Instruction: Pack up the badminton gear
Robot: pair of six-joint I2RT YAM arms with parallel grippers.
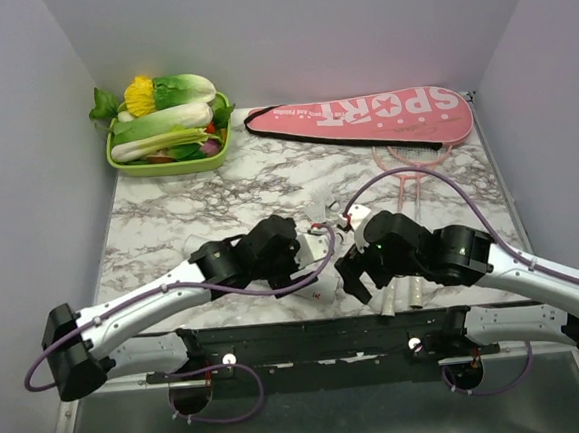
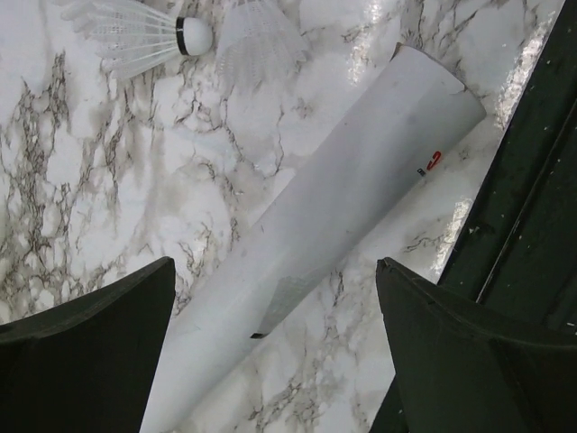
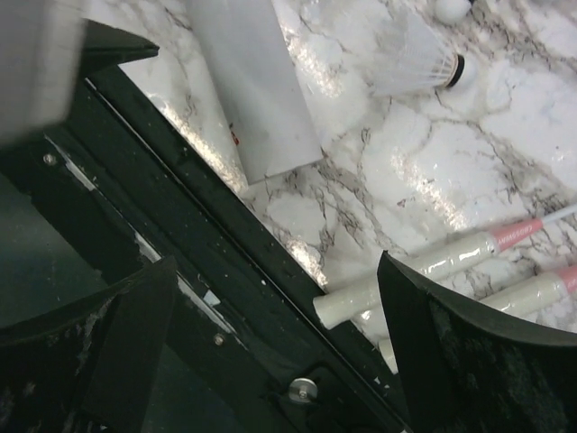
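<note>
I see both arms bent inward at the lower middle of the overhead view, above the near edge of the marble table (image 1: 199,214). In the left wrist view the left gripper (image 2: 275,271) stands wide, holding nothing. The long white tube (image 2: 361,171) lies flat on the marble beneath it and runs diagonally from the upper right of the frame to the lower left, passing between the two dark fingers. Neither finger touches it. Two white shuttlecocks (image 2: 135,36) lie just beside each other at the top left of that frame.

The right gripper (image 3: 277,266) is also spread wide and empty, hanging over the black rail (image 3: 225,262) at the table's edge. The white grips of the two rackets (image 3: 424,266) lie at the right of its frame. Overhead, the pink cover (image 1: 362,118) lies along the top right, and the green tray of vegetables (image 1: 170,166) sits at the top left.
</note>
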